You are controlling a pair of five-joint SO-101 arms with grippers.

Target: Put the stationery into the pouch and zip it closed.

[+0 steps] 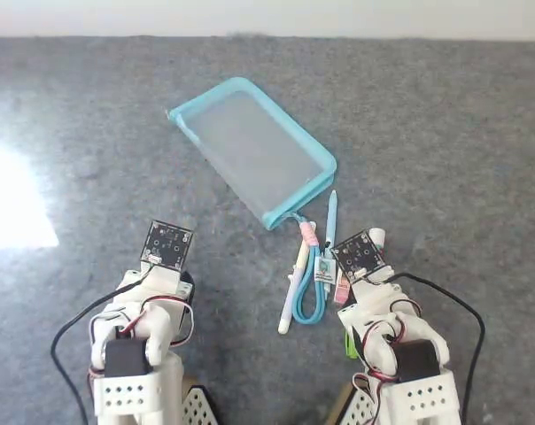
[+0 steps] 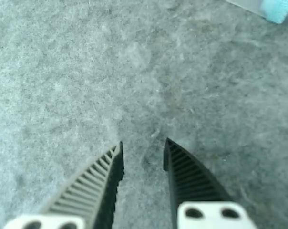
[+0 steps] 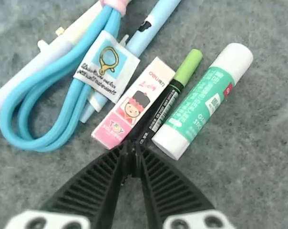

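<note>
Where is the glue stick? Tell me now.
In the right wrist view, the glue stick lies flat just ahead of the right pincer, alongside the green-capped marker, which separates it from the pink eraser.

You've got a grey felt-like mat (image 1: 73,106) covering the whole table, 1 bright glare patch (image 1: 11,208) on it toward the left edge, and a pale strip (image 1: 267,16) along the far side, probably a wall.
</note>
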